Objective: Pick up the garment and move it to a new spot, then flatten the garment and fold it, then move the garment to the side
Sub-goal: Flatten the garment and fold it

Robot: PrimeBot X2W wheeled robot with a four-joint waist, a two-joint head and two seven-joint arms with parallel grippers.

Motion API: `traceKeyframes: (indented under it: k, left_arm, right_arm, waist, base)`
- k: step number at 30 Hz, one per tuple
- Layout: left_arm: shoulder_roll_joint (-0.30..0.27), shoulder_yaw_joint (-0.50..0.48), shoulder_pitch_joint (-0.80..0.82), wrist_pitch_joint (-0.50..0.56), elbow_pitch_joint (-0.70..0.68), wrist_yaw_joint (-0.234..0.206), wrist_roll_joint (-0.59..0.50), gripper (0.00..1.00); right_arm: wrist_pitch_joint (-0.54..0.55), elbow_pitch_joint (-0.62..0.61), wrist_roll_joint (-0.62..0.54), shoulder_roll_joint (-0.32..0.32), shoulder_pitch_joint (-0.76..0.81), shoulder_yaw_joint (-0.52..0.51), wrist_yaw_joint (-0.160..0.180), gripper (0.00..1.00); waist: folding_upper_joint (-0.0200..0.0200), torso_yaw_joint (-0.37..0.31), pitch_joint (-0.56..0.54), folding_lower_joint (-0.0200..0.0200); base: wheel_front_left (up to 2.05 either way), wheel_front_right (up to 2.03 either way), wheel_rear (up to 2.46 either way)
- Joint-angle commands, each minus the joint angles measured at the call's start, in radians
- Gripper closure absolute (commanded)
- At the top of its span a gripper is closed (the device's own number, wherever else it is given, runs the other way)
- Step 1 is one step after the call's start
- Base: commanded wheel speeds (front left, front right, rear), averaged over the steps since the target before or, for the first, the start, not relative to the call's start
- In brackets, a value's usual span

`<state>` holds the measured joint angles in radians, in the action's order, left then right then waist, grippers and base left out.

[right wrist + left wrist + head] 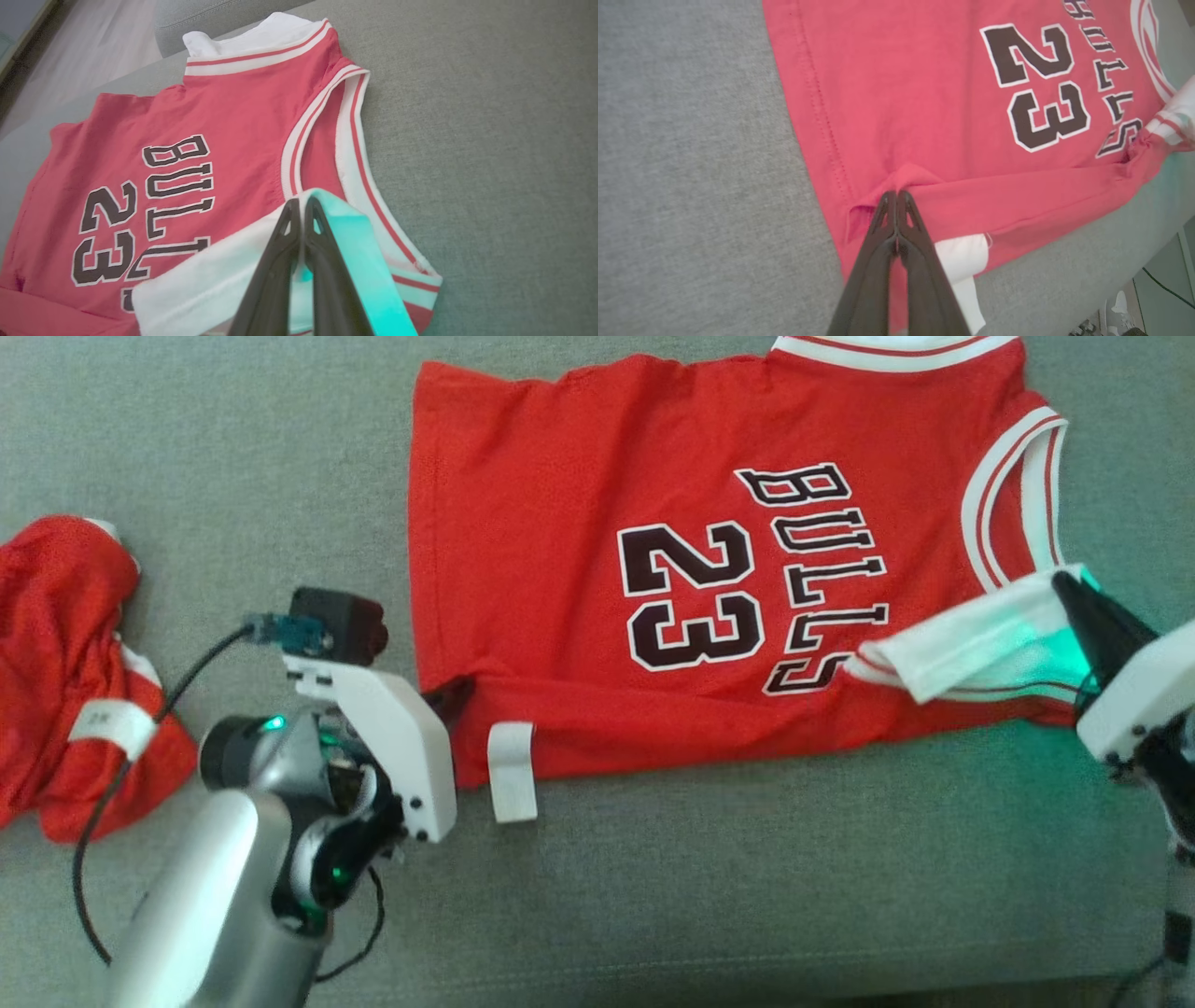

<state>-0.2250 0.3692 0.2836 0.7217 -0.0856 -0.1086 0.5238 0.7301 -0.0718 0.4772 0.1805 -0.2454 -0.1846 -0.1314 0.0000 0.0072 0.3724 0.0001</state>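
The red jersey (579, 569) is spread on a grey upholstered seat (747, 896), printed side up, with the neck towards the right of the head view and the hem towards the left. Its near long edge is turned over on itself in a narrow band, which is judged to be the start of the fold.

The left claw (896, 193) is pressed together on the near corner of the hem. A small pucker of red cloth is pinched between its tips, just beside a white tag (512, 770). The right claw (301, 200) is likewise closed. The white-trimmed shoulder strap on the near side is pinched in it and raised a little, so that a pale flap is shown, tinted green by a light.

The cloth is judged to be thin, light and limp. No shape of its own will be kept, and a sag is to be expected between the two holds. Some drag on the rough upholstery is likely, so wrinkles may be pulled in if the edge is slid rather than lifted. The stitched hem and the banded armhole are the firmest places to be gripped, and both layers should be caught together.

A second red garment (65, 663) is bunched at the far left, well apart.
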Motion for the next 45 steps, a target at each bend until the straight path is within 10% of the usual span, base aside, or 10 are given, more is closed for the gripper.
traceKeyframes:
  k: [1, 2, 3, 4, 11, 23, 45]
  left_arm:
    - [-0.020, -0.053, 0.047, 0.005, -0.020, -0.003, 0.004, 0.52]
    - [-0.016, -0.058, 0.056, 0.002, -0.010, -0.009, 0.005, 0.18]
    - [-0.013, -0.064, 0.064, -0.004, -0.002, -0.015, 0.004, 0.00]
    - [-0.011, -0.068, 0.070, -0.013, 0.005, -0.020, 0.001, 0.00]
    - [0.054, -0.170, 0.057, -0.184, 0.007, -0.097, 0.014, 0.00]
    - [-0.003, -0.125, -0.235, -0.214, -0.162, -0.097, -0.026, 0.00]
    - [0.026, -0.063, -0.209, -0.190, -0.066, -0.064, 0.011, 0.00]
  right_arm:
    - [-0.006, -0.016, -0.019, 0.026, -0.036, 0.014, 0.001, 1.00]
    - [-0.010, -0.003, -0.027, 0.025, -0.046, 0.011, 0.001, 1.00]
    - [-0.019, 0.006, -0.036, 0.022, -0.056, 0.004, 0.001, 0.63]
    - [-0.031, 0.012, -0.043, 0.019, -0.064, -0.001, 0.001, 0.00]
    - [-0.089, -0.031, -0.034, -0.005, -0.044, -0.040, 0.001, 0.00]
    - [-0.040, -0.196, -0.044, 0.068, 0.207, -0.004, 0.001, 0.00]
    - [0.044, 0.015, -0.053, 0.053, 0.091, 0.026, 0.001, 0.00]
  waist:
    - [0.0000, 0.002, 0.005, -0.0001]
    - [0.0000, 0.003, 0.007, -0.0001]
    - [0.0000, 0.004, 0.009, -0.0001]
    - [0.0000, 0.005, 0.010, -0.0001]
    - [0.0000, -0.002, 0.001, -0.0001]
    - [0.0000, -0.023, 0.000, -0.0001]
    - [0.0000, -0.023, 0.052, -0.0001]
  base:
    - [0.00, 0.00, 0.00]
    - [0.00, 0.00, 0.00]
    - [0.00, 0.00, 0.00]
    - [0.00, 0.00, 0.00]
    - [0.00, 0.00, 0.00]
    - [0.00, 0.00, 0.00]
    - [0.00, 0.00, 0.00]
